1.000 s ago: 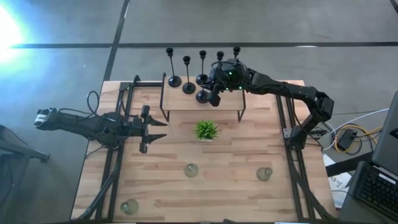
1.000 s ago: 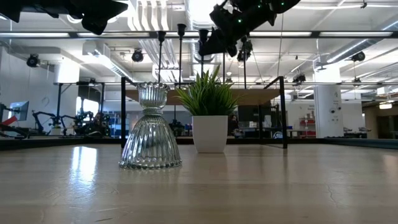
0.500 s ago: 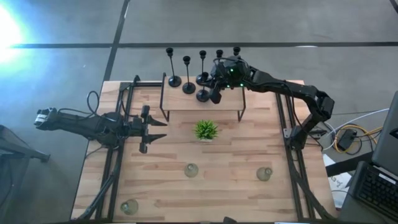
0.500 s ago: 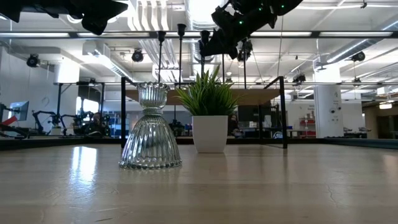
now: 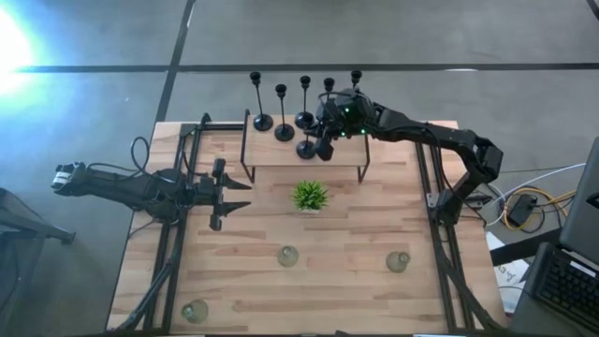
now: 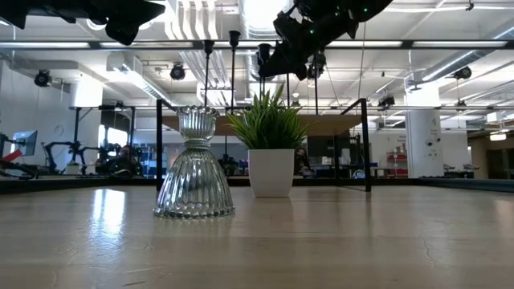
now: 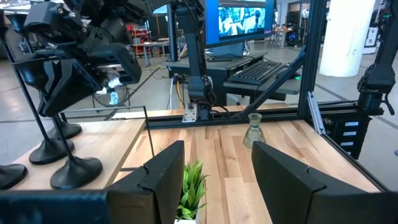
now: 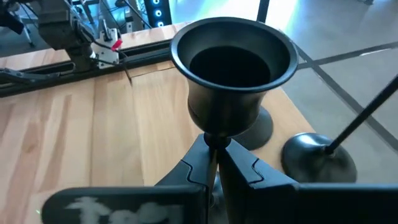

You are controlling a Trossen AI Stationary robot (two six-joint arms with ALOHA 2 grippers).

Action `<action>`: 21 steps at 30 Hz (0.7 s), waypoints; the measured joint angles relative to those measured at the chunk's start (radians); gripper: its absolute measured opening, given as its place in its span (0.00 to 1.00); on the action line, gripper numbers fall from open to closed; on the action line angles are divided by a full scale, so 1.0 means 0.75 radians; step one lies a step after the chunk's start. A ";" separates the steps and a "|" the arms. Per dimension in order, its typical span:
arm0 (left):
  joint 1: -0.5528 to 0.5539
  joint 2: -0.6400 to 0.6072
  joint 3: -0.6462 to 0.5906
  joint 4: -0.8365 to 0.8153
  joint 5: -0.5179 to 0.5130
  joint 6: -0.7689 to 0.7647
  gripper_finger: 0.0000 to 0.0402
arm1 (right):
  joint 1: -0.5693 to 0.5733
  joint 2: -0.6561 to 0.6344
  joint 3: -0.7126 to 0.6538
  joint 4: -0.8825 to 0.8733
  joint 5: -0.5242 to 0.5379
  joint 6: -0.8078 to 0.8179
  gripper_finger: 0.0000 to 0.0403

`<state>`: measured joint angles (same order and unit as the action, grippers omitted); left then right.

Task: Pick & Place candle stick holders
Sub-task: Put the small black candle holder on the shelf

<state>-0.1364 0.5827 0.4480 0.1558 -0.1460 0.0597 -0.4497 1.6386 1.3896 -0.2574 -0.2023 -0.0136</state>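
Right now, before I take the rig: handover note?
Right gripper: shut on the stem of a black candle stick holder, over the raised shelf at the table's far side.
Left gripper: open, empty, waiting at the table's left.
Other black holders stand on the shelf.
Three glass holders sit on the table's near half, none gripped.
Left: place the held one; which holders count as done isn't clear.

Bright overhead striplights, left-edge glare, sharp

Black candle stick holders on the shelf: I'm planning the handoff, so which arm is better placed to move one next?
Right. Its end effector is shut on a black candle stick holder above the shelf; the left end effector waits open, away from it.
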 joint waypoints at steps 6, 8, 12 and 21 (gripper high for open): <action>0.000 0.000 0.000 0.000 0.000 0.000 0.48 | 0.014 0.000 -0.006 0.013 0.001 -0.016 0.03; 0.000 0.000 0.000 0.000 0.000 0.000 0.48 | 0.015 0.000 -0.006 0.019 0.002 -0.017 0.03; 0.000 0.000 0.000 0.000 0.000 -0.002 0.48 | 0.015 0.000 -0.006 0.018 0.027 -0.018 0.03; 0.000 0.000 0.000 0.000 0.000 -0.009 0.48 | 0.015 0.000 -0.006 0.018 0.029 -0.016 0.05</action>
<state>-0.1364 0.5827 0.4480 0.1558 -0.1459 0.0531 -0.4385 1.6386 1.3849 -0.2437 -0.1807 -0.0258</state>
